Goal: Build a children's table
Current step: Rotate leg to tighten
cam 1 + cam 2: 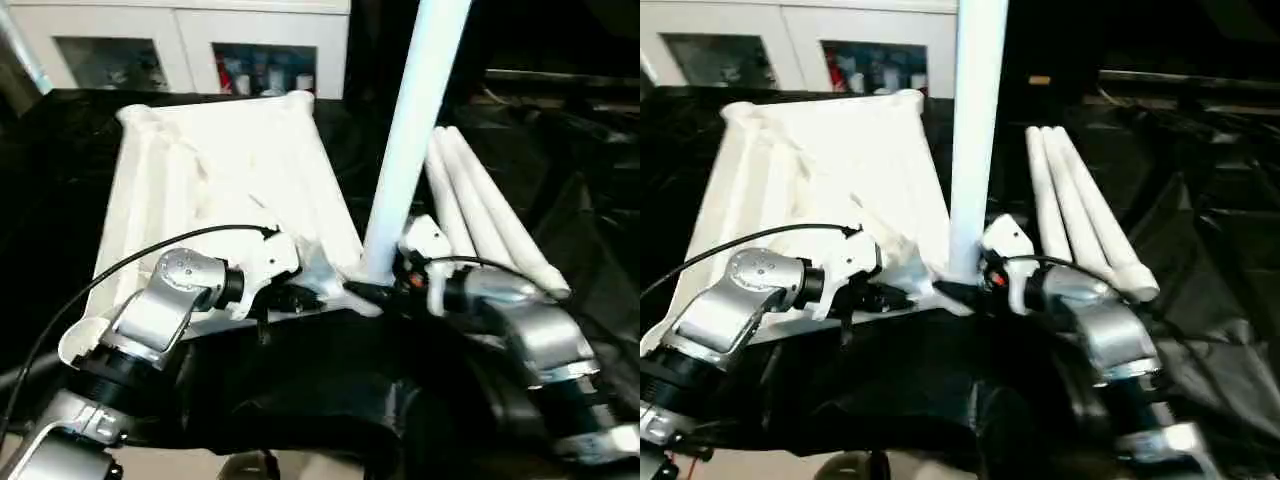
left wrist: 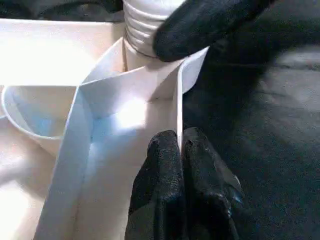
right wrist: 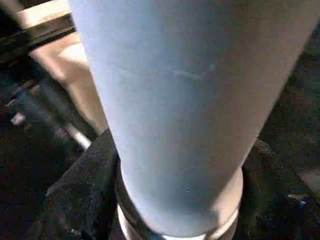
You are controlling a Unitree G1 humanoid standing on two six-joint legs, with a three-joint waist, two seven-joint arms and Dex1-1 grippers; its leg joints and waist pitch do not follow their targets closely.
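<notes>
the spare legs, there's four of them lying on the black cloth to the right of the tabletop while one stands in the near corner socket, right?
Not four: the left eye view shows three spare legs lying there. The rest holds: they lie on the black cloth right of the tabletop, and one leg stands in the near corner socket.

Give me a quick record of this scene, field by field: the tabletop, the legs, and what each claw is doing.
tabletop: white, ribbed underside up, on black cloth
standing leg: upright, its base at the near right corner socket
spare legs: three lying together, right of the tabletop
left claw: shut on the tabletop's near edge wall
right claw: shut on the standing leg's base
background: white cabinet with glass doors
</notes>
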